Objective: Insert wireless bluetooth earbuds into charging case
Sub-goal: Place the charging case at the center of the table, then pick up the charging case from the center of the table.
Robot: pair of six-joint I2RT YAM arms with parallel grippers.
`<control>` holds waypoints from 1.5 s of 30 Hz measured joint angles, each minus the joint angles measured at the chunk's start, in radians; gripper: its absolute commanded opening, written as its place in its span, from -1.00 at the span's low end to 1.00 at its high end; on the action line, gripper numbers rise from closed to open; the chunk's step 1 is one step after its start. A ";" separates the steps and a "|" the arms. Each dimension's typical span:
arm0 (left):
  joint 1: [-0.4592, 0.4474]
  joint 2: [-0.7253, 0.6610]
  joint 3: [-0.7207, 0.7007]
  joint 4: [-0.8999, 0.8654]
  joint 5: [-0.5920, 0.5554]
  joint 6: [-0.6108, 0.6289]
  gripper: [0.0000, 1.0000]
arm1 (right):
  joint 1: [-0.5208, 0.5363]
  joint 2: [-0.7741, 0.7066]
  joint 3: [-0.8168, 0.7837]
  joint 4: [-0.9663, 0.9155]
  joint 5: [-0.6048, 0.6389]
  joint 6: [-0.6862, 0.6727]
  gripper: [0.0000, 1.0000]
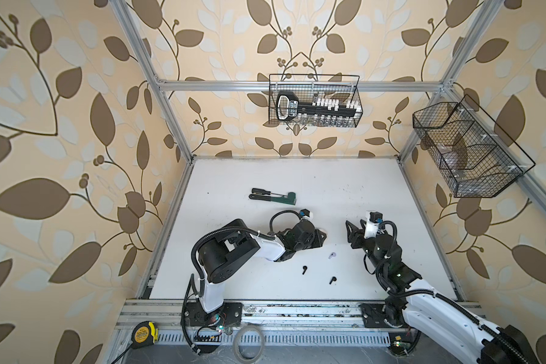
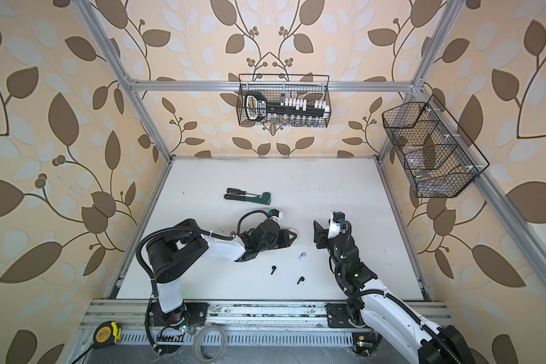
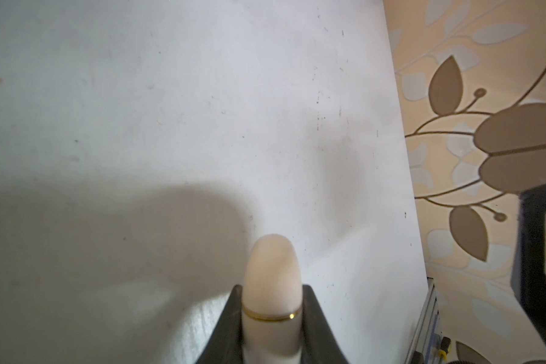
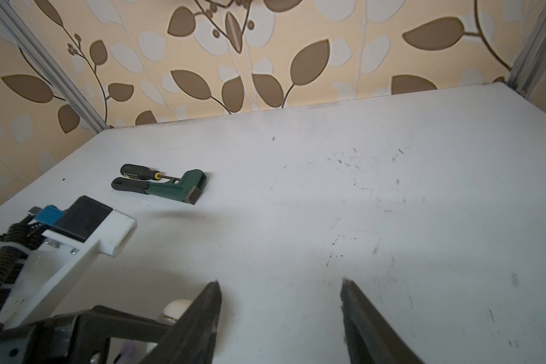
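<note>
My left gripper (image 3: 272, 286) is shut on a cream charging case (image 3: 271, 268) with a thin gold band, whose rounded end sticks out past the fingertips. In both top views this gripper (image 1: 321, 235) (image 2: 292, 236) lies low over the middle of the white table. A lilac earbud (image 1: 331, 255) (image 2: 302, 254) lies just in front of it. Two black earbuds (image 1: 304, 269) (image 1: 332, 280) lie nearer the front edge. My right gripper (image 4: 281, 283) (image 1: 349, 230) stands open and empty, to the right of the case (image 4: 177, 309).
A screwdriver and a green-headed tool (image 1: 273, 196) lie side by side further back on the table (image 1: 344, 189). Wire baskets hang on the back rail (image 1: 314, 101) and the right rail (image 1: 467, 151). A yellow tape measure (image 1: 143, 334) and a tape roll (image 1: 249, 342) sit below the front rail.
</note>
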 measured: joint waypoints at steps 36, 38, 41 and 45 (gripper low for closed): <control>0.305 -0.882 -0.176 -0.311 -0.341 0.352 0.98 | 0.309 0.031 0.197 -0.004 -0.136 -0.108 0.36; 0.386 -0.981 -0.257 -0.321 -0.352 0.388 0.98 | 0.399 0.119 0.210 0.023 -0.155 -0.176 0.36; 0.428 -1.067 -0.360 -0.388 -0.365 0.451 0.98 | 0.487 0.299 0.256 0.042 -0.195 -0.267 0.36; 0.468 -1.080 -0.390 -0.477 -0.373 0.505 0.98 | 0.544 0.583 0.393 0.043 -0.237 -0.342 0.40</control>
